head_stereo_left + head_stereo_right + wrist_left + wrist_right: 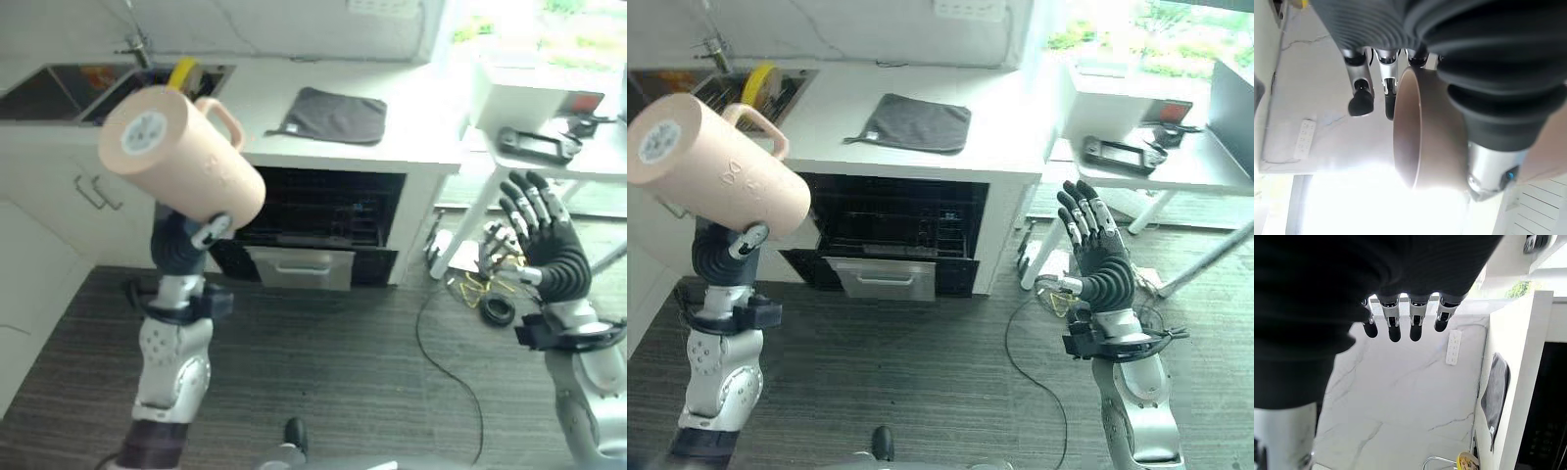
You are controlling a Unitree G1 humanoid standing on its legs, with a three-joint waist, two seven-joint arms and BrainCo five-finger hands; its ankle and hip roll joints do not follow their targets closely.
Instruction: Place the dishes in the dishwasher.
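A large peach-pink mug (181, 152) with a handle is held high and tilted, base toward the camera, in my left hand (186, 240). In the left wrist view the mug's rim (1418, 132) sits against the palm with the fingers (1361, 100) curled beside it. The dishwasher (318, 227) stands open under the white counter (411, 127), its dark rack visible and the door (299, 266) dropped forward. My right hand (541, 235) is raised at the right with fingers spread and straight, holding nothing. A yellow dish (182, 71) stands in the sink (59, 93).
A dark grey cloth (333, 115) lies on the counter above the dishwasher. A white side table (578, 147) at the right carries a black device (534, 145). Cables and a black ring (497, 309) lie on the dark wood floor near the table leg.
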